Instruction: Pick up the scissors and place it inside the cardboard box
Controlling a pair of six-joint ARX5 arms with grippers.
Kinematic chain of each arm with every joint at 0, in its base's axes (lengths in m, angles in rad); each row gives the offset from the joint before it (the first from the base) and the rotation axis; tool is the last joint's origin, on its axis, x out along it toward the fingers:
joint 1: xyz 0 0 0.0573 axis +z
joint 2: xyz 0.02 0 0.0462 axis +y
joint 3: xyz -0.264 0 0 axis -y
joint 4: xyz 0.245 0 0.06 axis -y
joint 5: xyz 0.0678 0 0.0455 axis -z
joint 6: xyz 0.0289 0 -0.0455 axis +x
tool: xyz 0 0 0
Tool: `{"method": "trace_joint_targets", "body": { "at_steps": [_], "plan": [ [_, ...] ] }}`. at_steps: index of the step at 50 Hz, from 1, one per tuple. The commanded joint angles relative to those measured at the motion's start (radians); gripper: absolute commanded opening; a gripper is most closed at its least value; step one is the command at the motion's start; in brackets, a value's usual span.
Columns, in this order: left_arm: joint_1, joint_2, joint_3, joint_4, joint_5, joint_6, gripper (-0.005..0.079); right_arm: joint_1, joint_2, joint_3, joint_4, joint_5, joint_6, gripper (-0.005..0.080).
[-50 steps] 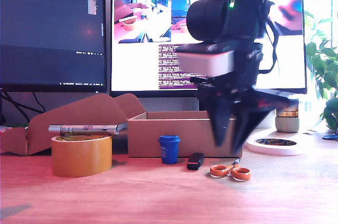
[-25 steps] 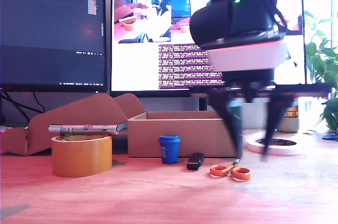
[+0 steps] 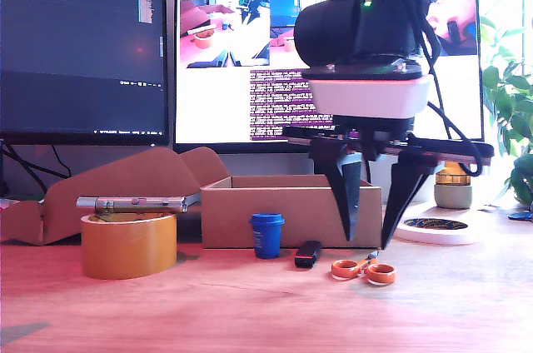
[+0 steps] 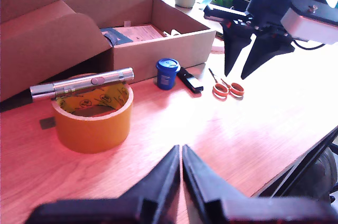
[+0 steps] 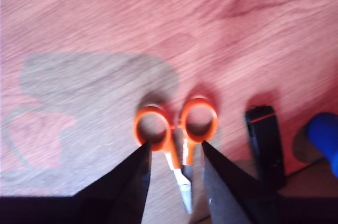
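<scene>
In the exterior view, going left to right, the cardboard box (image 3: 287,216) stands on the desk (image 3: 250,311), then the scissors (image 3: 363,270) lie flat just in front of its right corner. My second hand (image 3: 368,232) hangs straight down over them, fingers spread narrowly, not touching. My first hand (image 4: 181,168) is pressed closed, empty, near the tape roll (image 4: 93,115).

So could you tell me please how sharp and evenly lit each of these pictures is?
Exterior view: bright monitor glare behind the dark second pincer, desk reddish. First wrist view: fairly sharp, strong backlight past the plain brown cardboard box. Second wrist view: soft focus on the small orange-handled scissors, with a broad grey shadow across the wood.
</scene>
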Motion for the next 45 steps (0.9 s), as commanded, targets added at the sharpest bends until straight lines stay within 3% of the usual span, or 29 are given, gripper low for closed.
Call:
{"method": "trace_joint_targets", "body": {
  "at_steps": [1, 45],
  "plan": [
    [-0.002, 0.004, -0.022, 0.008, 0.0, 0.005, -0.0021, 0.01, 0.03, -0.011, 0.0, -0.018, -0.097, 0.0264],
    [-0.002, 0.004, -0.022, 0.008, 0.0, 0.005, -0.0021, 0.001, 0.097, -0.011, 0.014, 0.012, -0.098, 0.0243]
  ]
}}
